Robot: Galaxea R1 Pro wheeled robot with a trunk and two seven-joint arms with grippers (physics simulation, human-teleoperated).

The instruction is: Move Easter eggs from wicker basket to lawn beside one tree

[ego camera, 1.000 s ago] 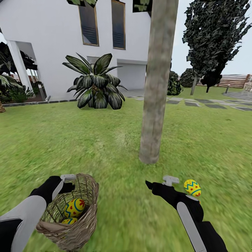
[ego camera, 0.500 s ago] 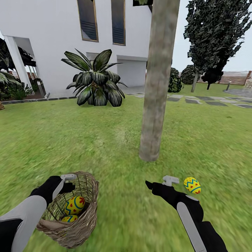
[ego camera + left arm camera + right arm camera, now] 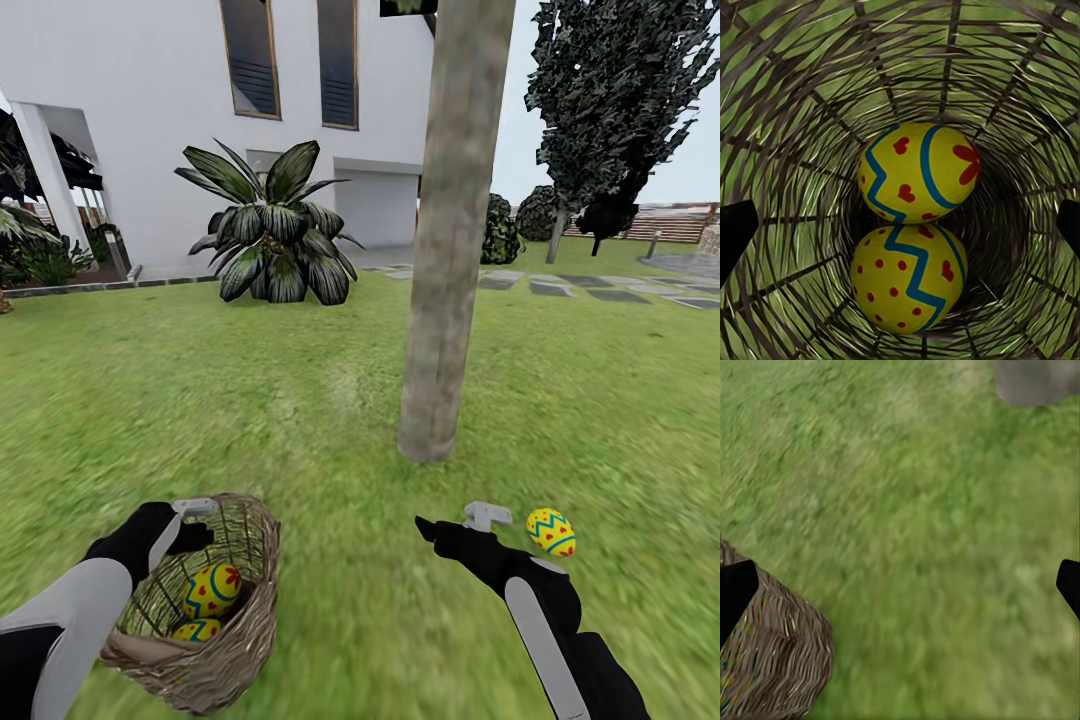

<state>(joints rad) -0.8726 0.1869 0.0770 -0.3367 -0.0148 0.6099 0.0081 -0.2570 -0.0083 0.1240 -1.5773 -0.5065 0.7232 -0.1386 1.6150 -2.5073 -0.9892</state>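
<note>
Grass is running wide and open here, so the lawn itself is posing the main risk: an egg let go on it may be rolling away from the tree, and if the remaining ones are being dropped rather than set down they could end up too far from the trunk to count. Behind the tree the white house is standing well apart, with a broad-leaved plant in front of it, a dark cone-shaped tree off to the right and grey paving stones beyond; none of these is blocking the way. Nearer in, the basket is hanging at the left gripper, which is closed on its rim, and a slip there would be tipping the load onto the grass away from the trunk. In the left wrist view two eggs are lying touching at the woven bottom, so the deep walls are going to be crowding any reach inside. The right gripper is spread and empty, its dark fingertips showing far apart over bare grass. One egg is sitting just past that arm, apparently on the ground near the trunk, though the arm is hiding its underside; a careless swing could be knocking it off.
</note>
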